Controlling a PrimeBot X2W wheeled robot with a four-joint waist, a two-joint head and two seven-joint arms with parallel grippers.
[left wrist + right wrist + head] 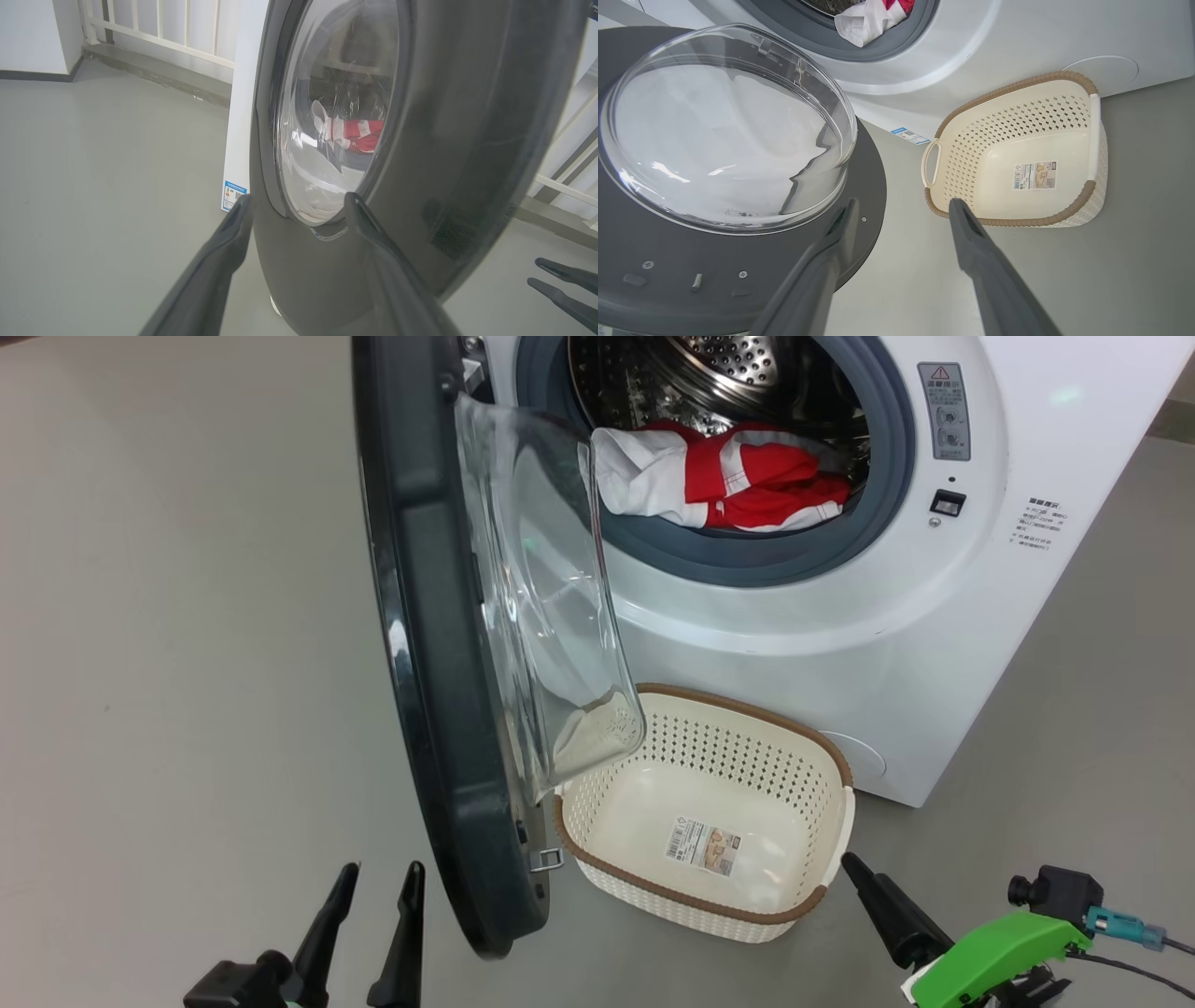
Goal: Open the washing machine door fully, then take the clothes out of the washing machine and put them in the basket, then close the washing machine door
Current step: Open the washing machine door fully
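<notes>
The white washing machine stands at the upper right with its door swung out edge-on towards me, glass bowl facing the drum. Red and white clothes lie at the drum's mouth. The cream basket sits on the floor below the opening, with nothing in it but a paper label. My left gripper is open, low and just left of the door's black rim. My right gripper is open, hovering just right of the basket's lower right corner.
Bare grey floor spreads left of the door and right of the basket. A white railing runs behind the machine. A blue label marks the machine's lower side. The open door stands between my two grippers.
</notes>
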